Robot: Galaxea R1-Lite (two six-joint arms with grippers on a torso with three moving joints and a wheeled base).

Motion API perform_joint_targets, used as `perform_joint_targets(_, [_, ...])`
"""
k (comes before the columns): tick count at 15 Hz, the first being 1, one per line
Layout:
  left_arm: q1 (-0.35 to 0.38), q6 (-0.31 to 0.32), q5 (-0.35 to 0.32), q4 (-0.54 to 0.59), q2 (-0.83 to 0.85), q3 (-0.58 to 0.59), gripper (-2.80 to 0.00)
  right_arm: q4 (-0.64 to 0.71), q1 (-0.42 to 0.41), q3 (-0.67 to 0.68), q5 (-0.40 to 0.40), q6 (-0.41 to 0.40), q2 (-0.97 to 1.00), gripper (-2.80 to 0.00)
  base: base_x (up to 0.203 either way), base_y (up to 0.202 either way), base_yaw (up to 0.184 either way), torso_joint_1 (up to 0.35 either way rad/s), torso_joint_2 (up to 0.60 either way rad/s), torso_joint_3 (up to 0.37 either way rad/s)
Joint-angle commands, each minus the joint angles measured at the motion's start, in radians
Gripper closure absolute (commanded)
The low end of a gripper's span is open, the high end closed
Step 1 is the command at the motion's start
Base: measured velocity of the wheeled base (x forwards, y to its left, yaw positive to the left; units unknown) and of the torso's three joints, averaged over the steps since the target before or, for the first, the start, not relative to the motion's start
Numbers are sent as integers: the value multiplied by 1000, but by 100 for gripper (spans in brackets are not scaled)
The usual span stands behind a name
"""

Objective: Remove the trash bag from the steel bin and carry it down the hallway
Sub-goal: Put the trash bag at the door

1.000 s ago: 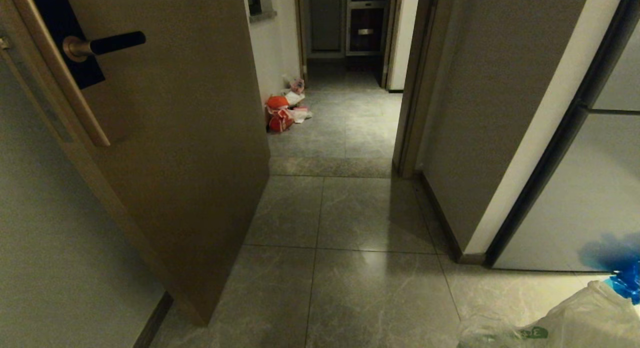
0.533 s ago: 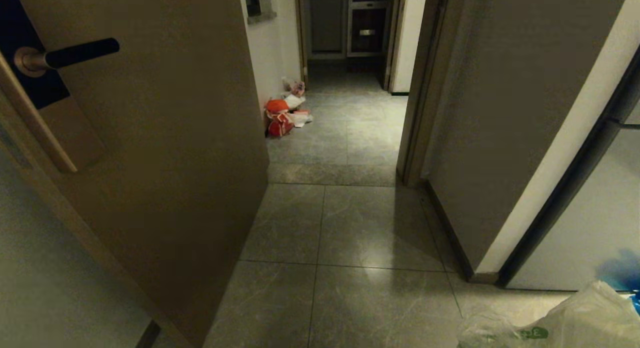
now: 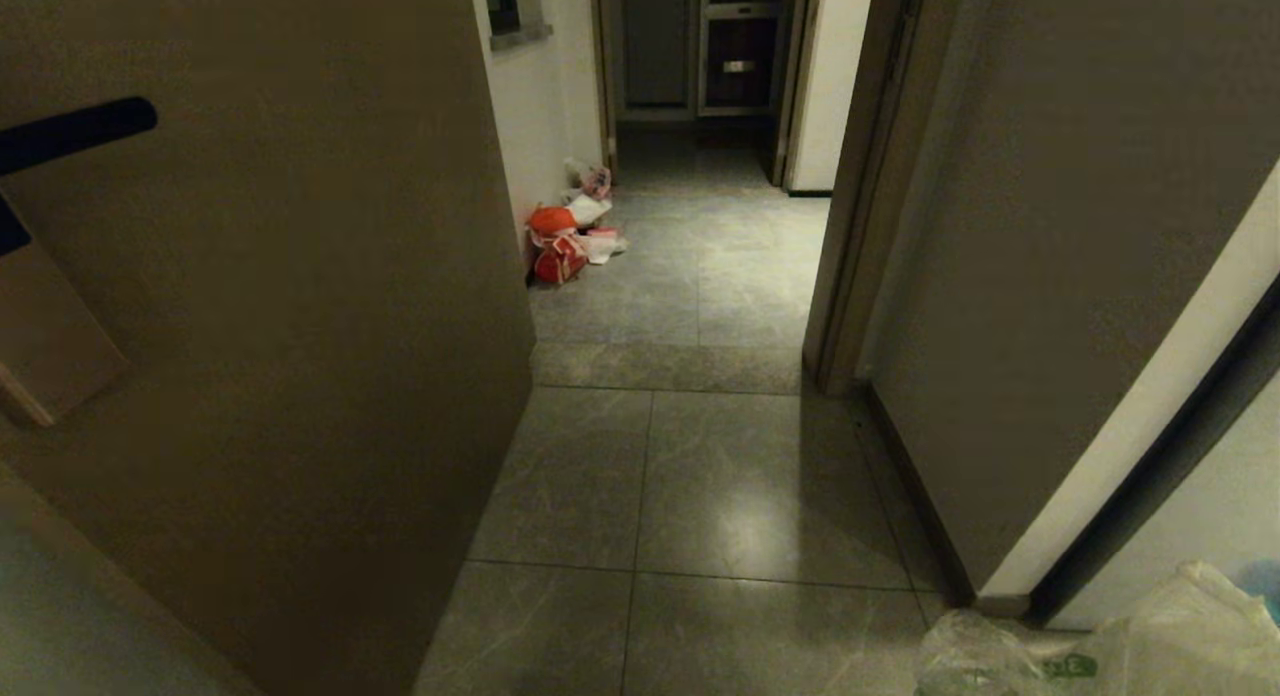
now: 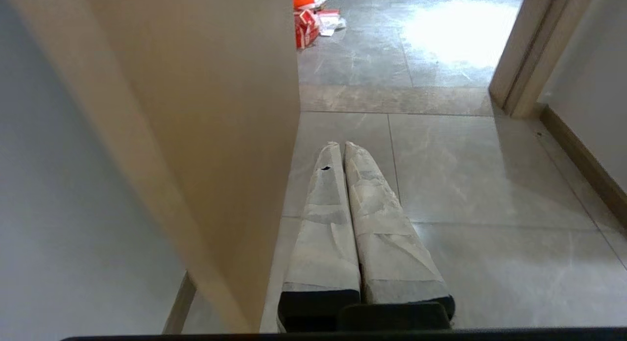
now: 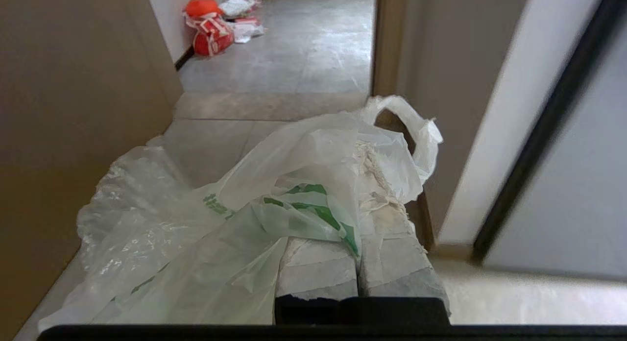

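Head view: door (image 3: 300,326) cut off at left with handle (image 3: 75,131) half hidden, open hallway (image 3: 690,456) tiles running past orange-red bag (image 3: 555,246), trash bag (image 3: 1150,646) clipped at lower right. Left gripper (image 4: 343,150) fingers pressed together, empty, beside door edge. Right gripper (image 5: 372,204) clamped on trash bag, fingertips buried under plastic.

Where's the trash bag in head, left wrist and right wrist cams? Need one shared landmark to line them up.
Head view: the trash bag sits in the bottom right corner, partly cut off by the edge.
Left wrist view: not in it; only the left gripper, shut and empty, over the floor.
Right wrist view: it fills the lower middle, draped over the right gripper's fingers.
Shared landmark: the orange-red bag by the far wall.
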Motion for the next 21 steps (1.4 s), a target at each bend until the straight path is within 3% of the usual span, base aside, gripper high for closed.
perform_joint_targets(1, [0, -1, 0, 0, 1, 0, 0, -1, 0, 14, 0, 0, 2, 0, 193, 0, 0, 4, 6, 7])
perform_joint_targets(21, [0, 0, 0, 0, 2, 2, 0, -1, 0, 14, 0, 1, 2, 0, 193, 0, 1, 3, 2, 3])
